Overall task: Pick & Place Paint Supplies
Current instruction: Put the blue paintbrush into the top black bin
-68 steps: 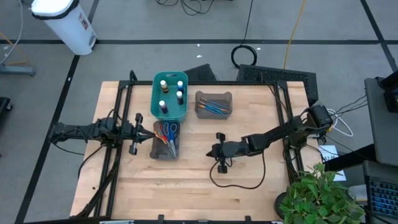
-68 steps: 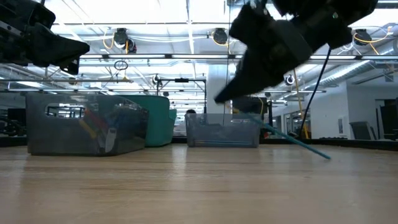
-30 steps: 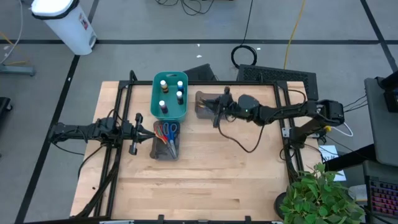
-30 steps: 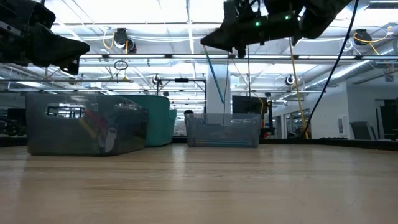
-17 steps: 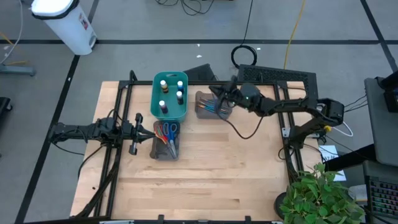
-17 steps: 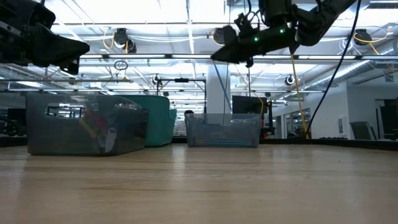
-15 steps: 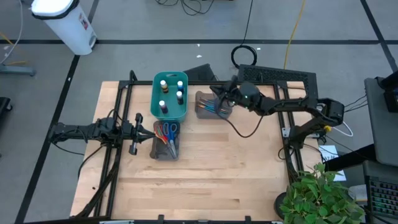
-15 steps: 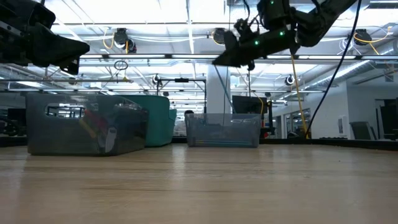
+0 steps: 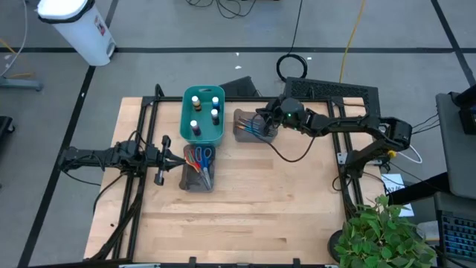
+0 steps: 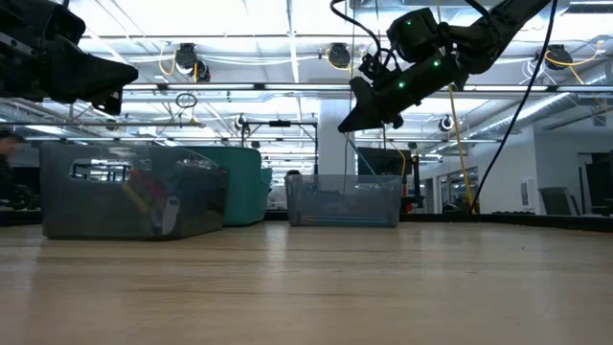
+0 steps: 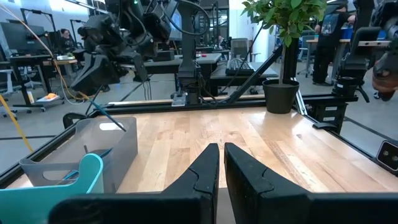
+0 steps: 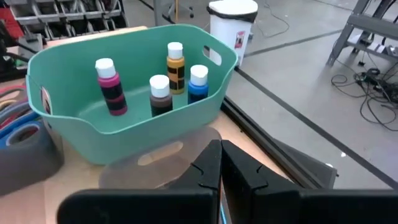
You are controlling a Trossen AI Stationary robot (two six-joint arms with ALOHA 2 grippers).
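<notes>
My right gripper hovers over the clear grey brush bin at the table's far middle, shut on a thin blue brush. More blue and orange brushes lie in that bin. Left of it, the teal bin holds white-capped paint bottles. A second grey bin nearer the table's near edge holds scissors with coloured handles. My left gripper waits slightly open beside the scissors bin, on the table's left side. My right gripper pinches the blue brush by its upper end between its two fingers, coming from above and slanting down toward the table's left. The brush hangs tilted below the fingers, its lower end inside the grey bin's rim; whether it touches the bin's floor cannot be seen.
A potted plant stands at the near right corner and a white container on the floor beyond the far left corner. The right arm's cable loops over the table beside the brush bin. Bare wood fills the table's near half.
My right gripper, still shut on the blue brush, has risen and come over the brush bin, moving toward the table's far edge. The brush hung low over the table's middle two seconds ago; now its lower end is inside the bin.
</notes>
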